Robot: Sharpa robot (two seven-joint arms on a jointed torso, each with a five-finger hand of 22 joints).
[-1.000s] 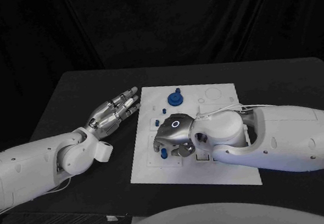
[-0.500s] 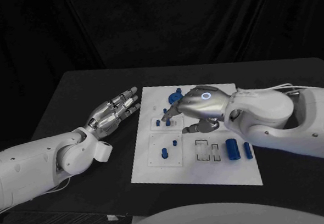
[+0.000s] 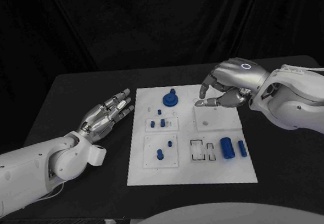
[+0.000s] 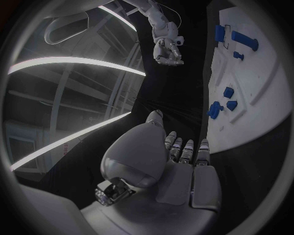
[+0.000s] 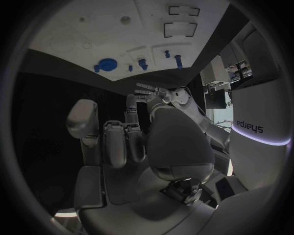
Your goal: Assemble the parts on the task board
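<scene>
The white task board (image 3: pixel 218 174) lies mid-table. A round blue knob piece (image 3: pixel 170 98) stands at its far edge, with small blue pegs (image 3: pixel 157 123) nearer and another peg (image 3: pixel 161 154) in the front left plate. Two blue cylinders (image 3: pixel 227 147) lie at the front right beside empty slots (image 3: pixel 202 149). My right hand (image 3: pixel 224 85) hovers over the board's far right corner, fingers loosely bent, thumb apart, holding nothing. My left hand (image 3: pixel 106 113) hovers open and spread above the table left of the board. In the right wrist view the knob piece (image 5: pixel 107 64) shows beyond my right hand (image 5: pixel 134 147).
The black table (image 3: pixel 72 95) runs all round the board, with bare room on both sides. Dark curtains hang behind it. The left wrist view shows the board (image 4: pixel 257 98) beside my left hand (image 4: pixel 178 156), with my right hand (image 4: pixel 168 49) far off.
My right hand has lifted from the board's front middle and swung to its far right corner, uncovering the two blue cylinders at the front right. The left hand has stayed put.
</scene>
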